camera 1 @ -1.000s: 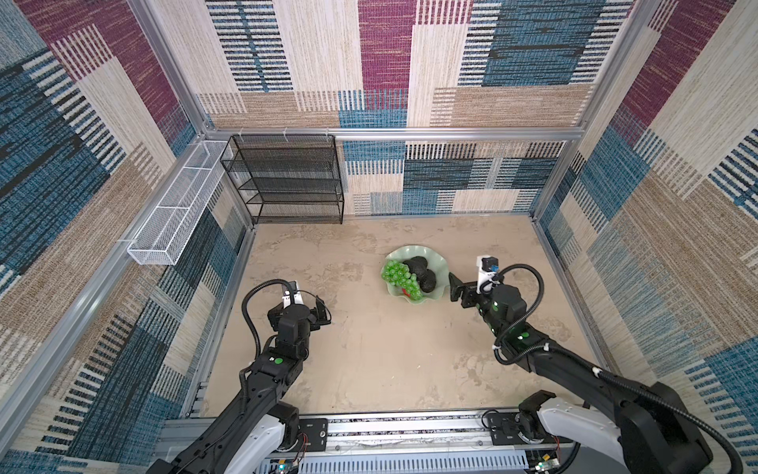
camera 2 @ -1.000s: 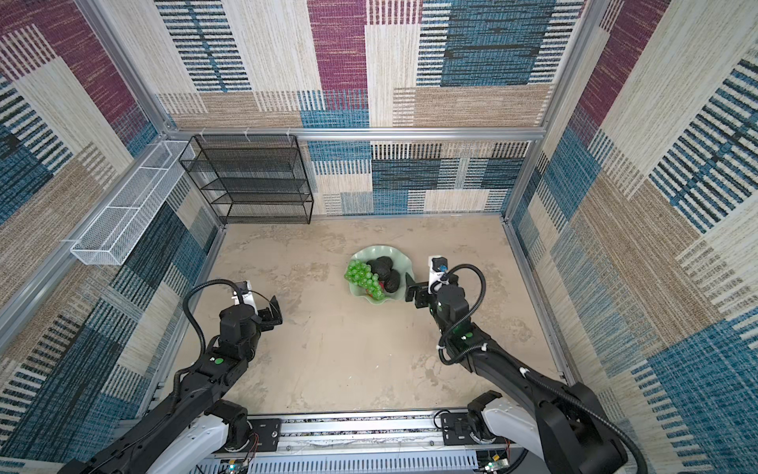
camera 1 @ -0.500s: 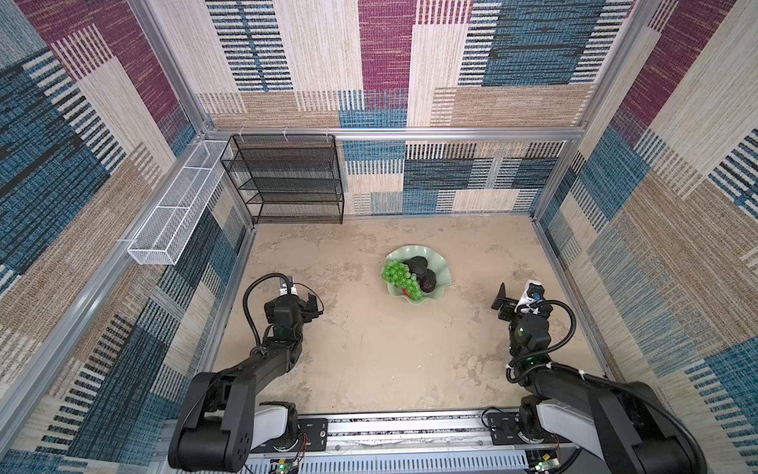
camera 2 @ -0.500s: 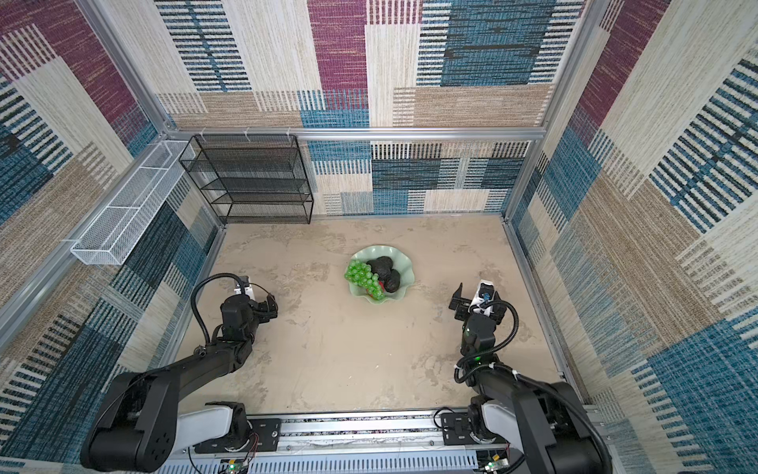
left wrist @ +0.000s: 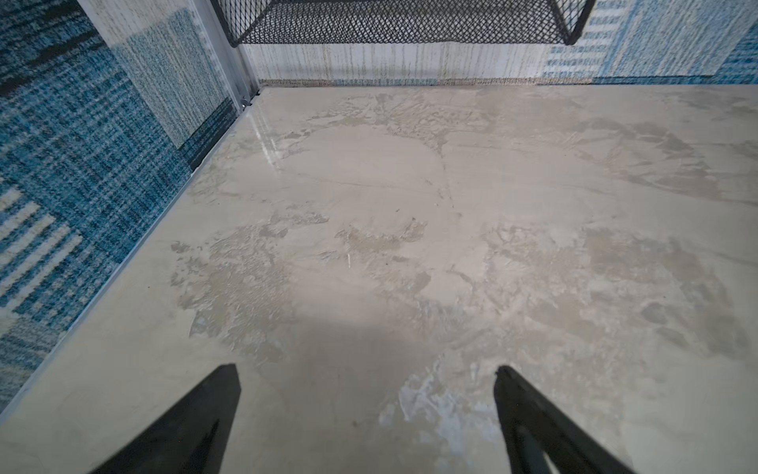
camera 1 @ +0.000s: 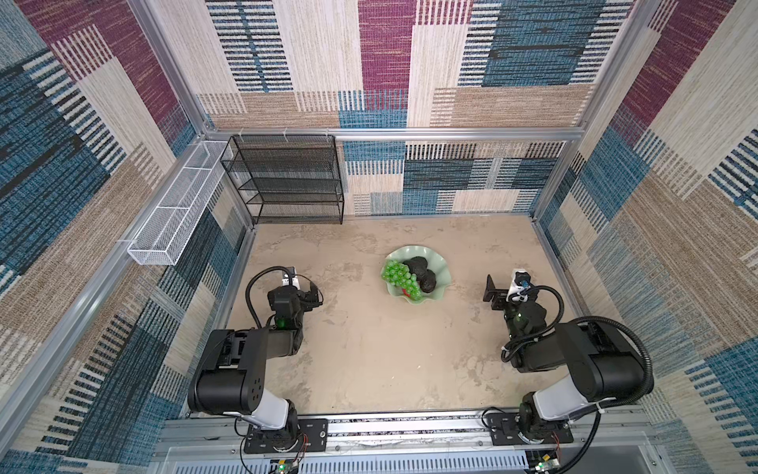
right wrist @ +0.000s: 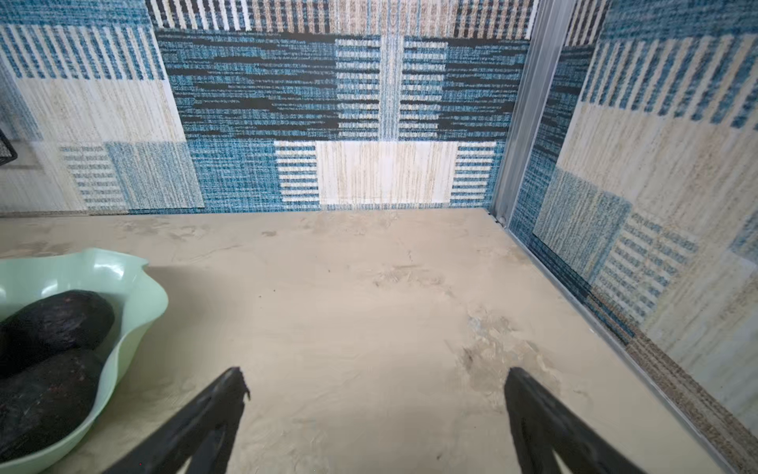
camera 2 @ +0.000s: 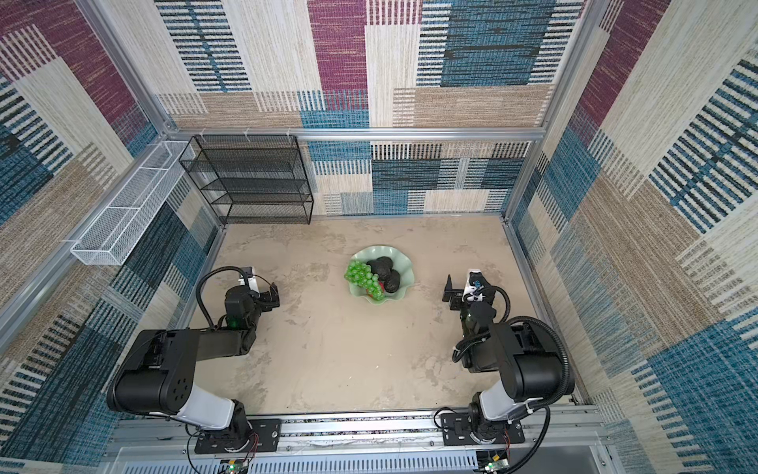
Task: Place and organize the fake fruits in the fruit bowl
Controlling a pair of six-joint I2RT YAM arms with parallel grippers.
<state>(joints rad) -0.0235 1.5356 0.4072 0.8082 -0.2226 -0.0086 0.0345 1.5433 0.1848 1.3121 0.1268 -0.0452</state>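
Zero fake fruits lie loose on the worktop in both top views. Everything that shows sits inside the fruit bowl, which stands mid-worktop toward the back, between the two arms and well apart from each. Contents as seen from above: the bunch of green grapes lies across the bowl's left side and reaches about to its rim. Two dark avocados lie side by side on the right side, touching each other and the grapes. A sliver of red shows at the near end of the grapes, most likely an apple. The right wrist view confirms two avocados resting against the bowl's wavy wall. Third avocado and second apple: cannot tell, possibly under the grapes, too small to resolve. Left fingers are spread wide with nothing between them and only bare worktop ahead. Right fingers are likewise wide and empty, with the bowl at the edge of that wrist view and clear of them. Both arms are folded low near the front rail. Judgement: the placing step looks complete or very nearly so. What is left is at most tidying, since the grapes crowd the left rim and cover the red fruit, plus a count to confirm every piece is in the bowl.
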